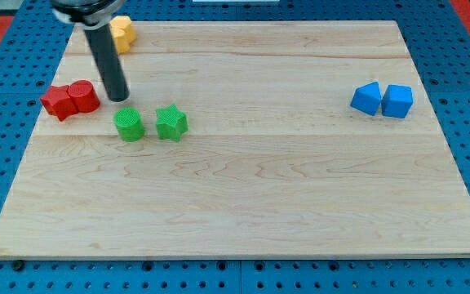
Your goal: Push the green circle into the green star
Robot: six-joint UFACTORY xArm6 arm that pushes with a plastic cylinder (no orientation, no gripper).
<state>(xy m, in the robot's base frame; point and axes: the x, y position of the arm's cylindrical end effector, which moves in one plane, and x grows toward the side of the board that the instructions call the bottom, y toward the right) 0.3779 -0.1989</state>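
The green circle (128, 125) sits on the wooden board at the view's left. The green star (170, 122) lies just to its right, with a small gap between them. My tip (117, 98) is at the end of the dark rod, just above and slightly left of the green circle, and right of the red blocks. It does not touch the green circle.
A red star (57, 102) and a red circle (82, 96) sit together at the far left. A yellow block (121, 33) lies near the top left edge, partly behind the rod. Two blue blocks (367, 98) (397, 100) sit at the right. The wooden board (243, 188) rests on blue pegboard.
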